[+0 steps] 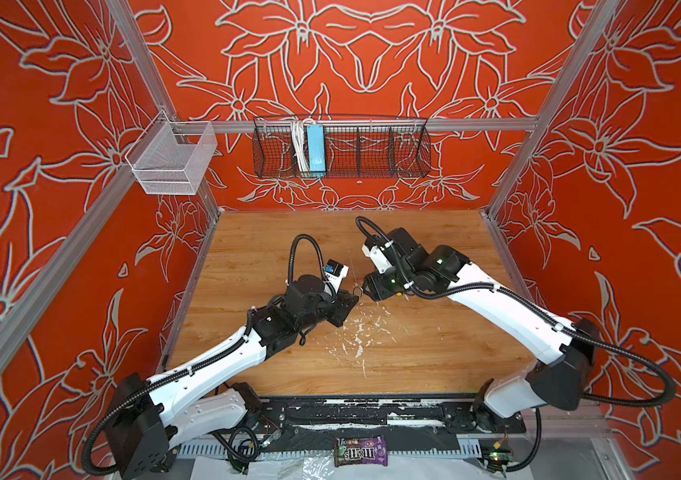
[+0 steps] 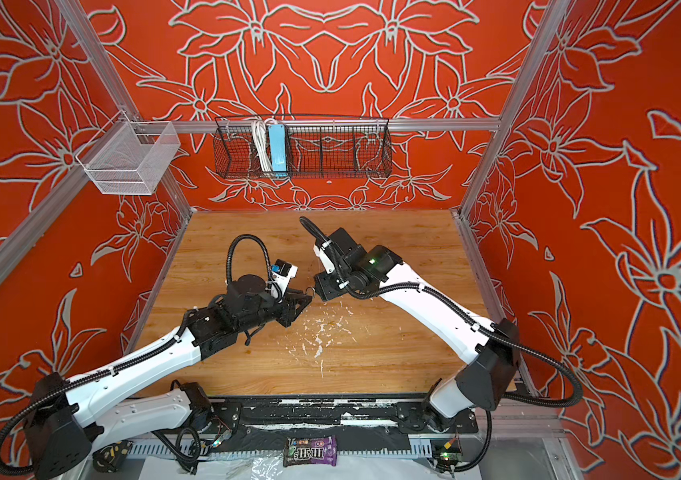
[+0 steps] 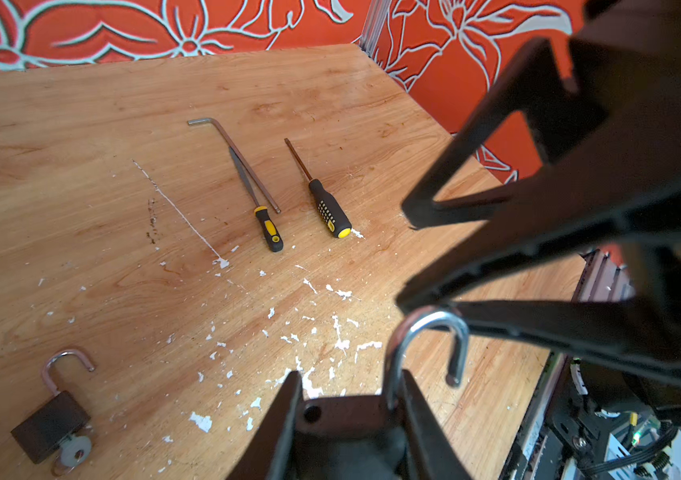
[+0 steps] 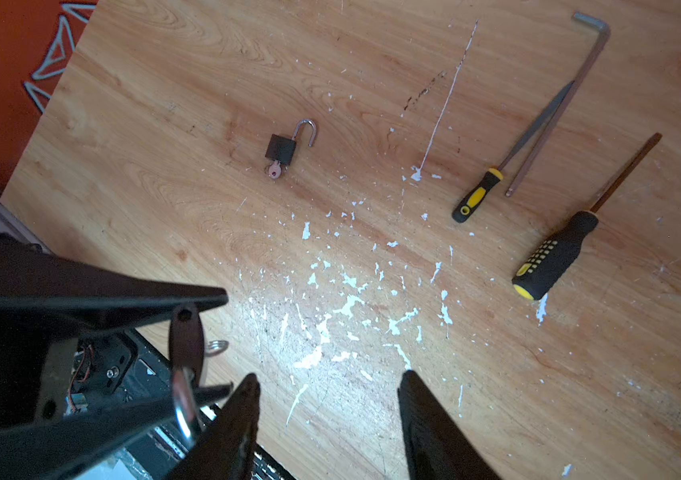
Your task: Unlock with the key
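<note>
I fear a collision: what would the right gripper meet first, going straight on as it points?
Probably the table; the right gripper is open, and the padlock in the left gripper sits just aside. Depth is unclear.

Padlock (image 4: 281,148) on the table (image 4: 205,83) with a key (image 4: 274,170) in it, file (image 4: 480,197) lying against hex key (image 4: 557,113), screwdriver (image 4: 554,253) just beside them, well apart from the padlock.

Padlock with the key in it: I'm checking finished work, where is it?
The keyed padlock lies shackle-open on the wooden table, seen only in the wrist views, across the white flecks from the yellow-handled file.
</note>
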